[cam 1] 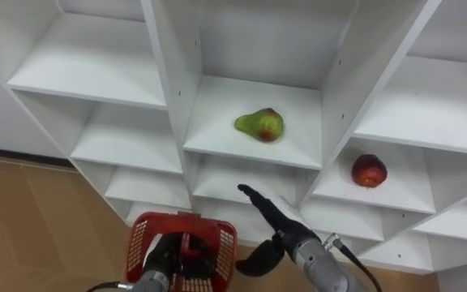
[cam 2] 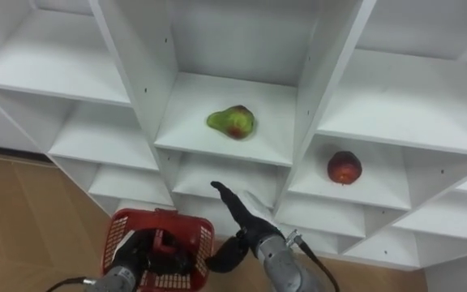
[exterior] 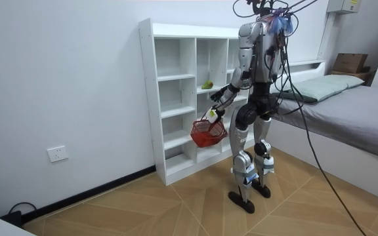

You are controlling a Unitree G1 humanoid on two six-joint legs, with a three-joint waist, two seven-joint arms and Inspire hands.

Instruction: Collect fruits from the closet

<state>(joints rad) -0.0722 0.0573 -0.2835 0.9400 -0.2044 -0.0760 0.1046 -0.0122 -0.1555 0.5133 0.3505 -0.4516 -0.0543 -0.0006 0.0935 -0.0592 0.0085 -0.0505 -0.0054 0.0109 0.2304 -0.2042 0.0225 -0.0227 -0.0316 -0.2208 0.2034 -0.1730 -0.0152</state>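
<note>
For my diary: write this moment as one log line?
left hand: holds basket | right hand: open, below pear | red fruit: shelved

Plain white closet (cam 1: 242, 105). The pear (cam 1: 259, 125) on far mid shelf is green w/ red-brown blush. The round fruit (cam 1: 369, 171) on right shelf is deep red w/ darker patches. Near left, the basket (cam 1: 140, 239) is bright red, open grid mesh. The left robot hand (cam 1: 162, 253) & right robot hand (cam 1: 272, 217) are black; right forearm silver-grey. The floor (exterior: 143, 210) is light tan wood, herringbone. The wall (exterior: 58, 78) is white, skirting (exterior: 77, 195) black, bed (exterior: 366, 115) grey.
</note>
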